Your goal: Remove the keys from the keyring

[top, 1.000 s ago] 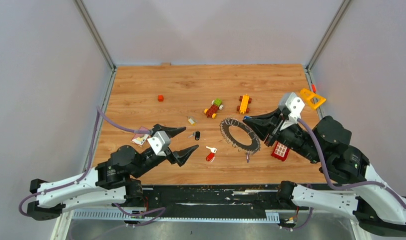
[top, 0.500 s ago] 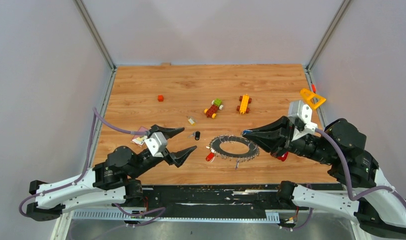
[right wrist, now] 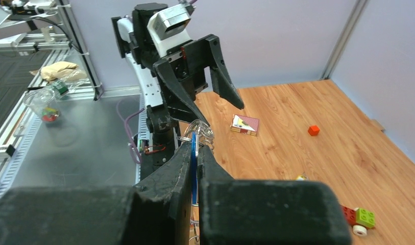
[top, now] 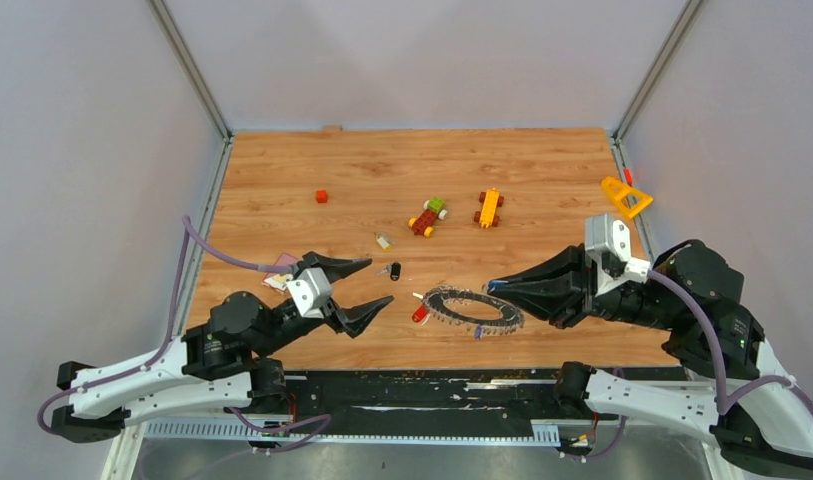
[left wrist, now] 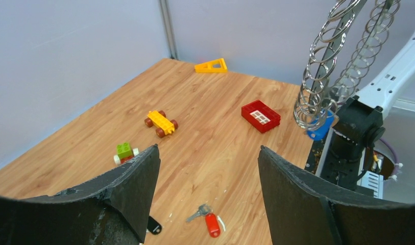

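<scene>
Left gripper (top: 380, 281) is hovering at near left, jaws spread wide and holding nothing. Right gripper (top: 494, 287) is clamping tight on a blue key (right wrist: 193, 153), with the keyring (top: 437, 303) hanging from it at near centre. Red key (top: 419, 313) is lying loose just left of the ring, and black key (top: 394, 270) is lying farther back.

Keyring (top: 433, 301): one. Red key (top: 420, 314), black key: one each, blue keys: two, three colours told apart. Toy vehicles (top: 427, 216): two. Red cube (top: 321, 196), yellow triangle (top: 625, 197), red windowed block (left wrist: 260, 116): one each.

Overhead view looks down; wrist views face each other — both well above the table.
</scene>
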You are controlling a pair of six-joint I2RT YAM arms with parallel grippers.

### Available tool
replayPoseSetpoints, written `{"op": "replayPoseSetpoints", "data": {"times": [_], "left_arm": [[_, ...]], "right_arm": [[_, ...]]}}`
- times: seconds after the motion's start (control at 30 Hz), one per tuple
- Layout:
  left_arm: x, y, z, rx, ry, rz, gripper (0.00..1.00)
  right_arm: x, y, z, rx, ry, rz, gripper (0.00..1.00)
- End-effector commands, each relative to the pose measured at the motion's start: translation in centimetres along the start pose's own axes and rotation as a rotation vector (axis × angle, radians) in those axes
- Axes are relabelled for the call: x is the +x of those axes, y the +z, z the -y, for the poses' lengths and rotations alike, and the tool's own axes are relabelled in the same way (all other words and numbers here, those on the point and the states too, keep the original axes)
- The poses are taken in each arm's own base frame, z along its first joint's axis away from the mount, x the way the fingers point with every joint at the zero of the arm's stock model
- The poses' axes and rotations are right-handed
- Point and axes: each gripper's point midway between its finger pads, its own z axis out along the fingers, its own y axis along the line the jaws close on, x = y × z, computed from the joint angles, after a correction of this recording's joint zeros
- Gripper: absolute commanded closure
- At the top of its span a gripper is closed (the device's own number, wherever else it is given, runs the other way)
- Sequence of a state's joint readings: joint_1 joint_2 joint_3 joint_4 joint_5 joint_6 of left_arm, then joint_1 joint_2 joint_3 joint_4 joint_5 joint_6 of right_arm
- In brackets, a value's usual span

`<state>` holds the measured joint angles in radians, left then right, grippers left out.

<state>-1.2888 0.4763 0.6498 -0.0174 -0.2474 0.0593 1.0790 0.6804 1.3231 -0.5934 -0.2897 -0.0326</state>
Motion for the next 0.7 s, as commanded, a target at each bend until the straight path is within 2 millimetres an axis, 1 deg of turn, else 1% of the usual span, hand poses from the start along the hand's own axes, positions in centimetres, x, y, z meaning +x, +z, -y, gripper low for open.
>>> {"op": "replayPoseSetpoints", "data": {"times": [0.0,0.17,0.37,0.47,0.67], "left_arm": [[-3.5,0.2,1.0,0.076,0.018,0.065,0.23],[-4.3,0.8,2.2,0.148,0.045,0.048,0.23],[-5.7,1.4,4.3,0.265,0.051,0.062,0.23],[-6.5,1.5,5.7,0.341,0.053,0.072,0.25],[-7.6,1.8,8.1,0.481,0.057,0.079,0.29]], "right_arm": [[-2.7,-1.0,-2.5,-0.132,-0.073,0.100,1.00],[-2.0,-1.5,-4.4,-0.254,-0.142,0.115,1.00],[-0.1,-1.7,-6.2,-0.387,-0.225,0.102,1.00],[1.1,-1.6,-6.5,-0.420,-0.261,0.094,1.00],[3.4,-0.8,-6.1,-0.431,-0.294,0.050,1.00]]}}
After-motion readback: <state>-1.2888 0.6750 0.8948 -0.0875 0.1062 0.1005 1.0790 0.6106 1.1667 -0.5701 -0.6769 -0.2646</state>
